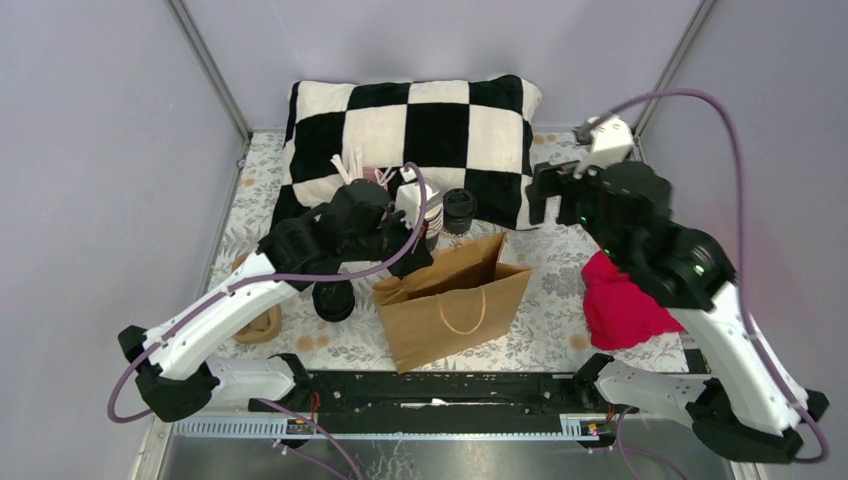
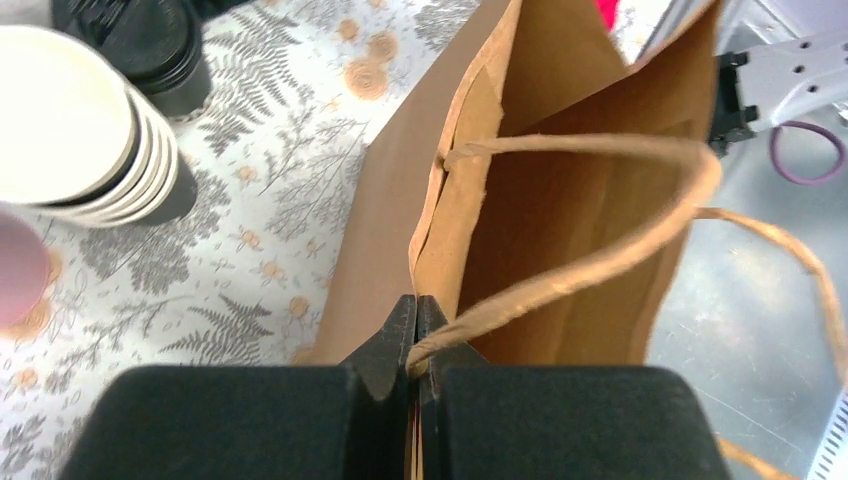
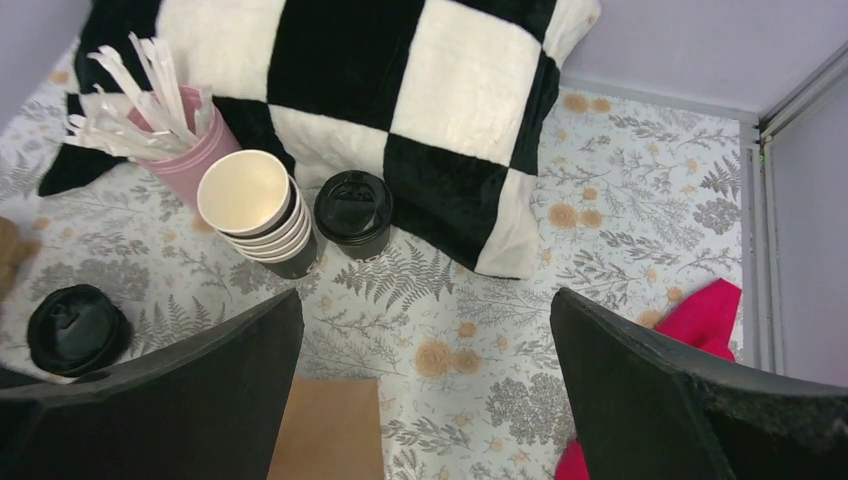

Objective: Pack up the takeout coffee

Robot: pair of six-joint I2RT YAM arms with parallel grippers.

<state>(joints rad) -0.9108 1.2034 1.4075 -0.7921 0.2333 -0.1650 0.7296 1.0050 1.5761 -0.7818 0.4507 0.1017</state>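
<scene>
The takeout coffee (image 1: 460, 210) (image 3: 353, 212) (image 2: 150, 45), a black cup with a round black lid, stands upright in front of the checkered pillow, right of the stacked cups. A brown paper bag (image 1: 452, 300) (image 2: 560, 200) stands open in the middle of the table. My left gripper (image 1: 415, 258) (image 2: 416, 320) is shut on the bag's left rim, with the twine handle pinched between its jaws. My right gripper (image 1: 545, 205) (image 3: 425, 400) hovers open and holds nothing, high above the table to the right of the coffee.
A stack of lidless cups (image 3: 255, 210) and a pink cup of white stirrers (image 3: 190, 150) stand left of the coffee. Another black lid (image 3: 75, 328) sits at the bag's left. The pillow (image 1: 420, 130) lies at the back, a red cloth (image 1: 620, 300) at the right.
</scene>
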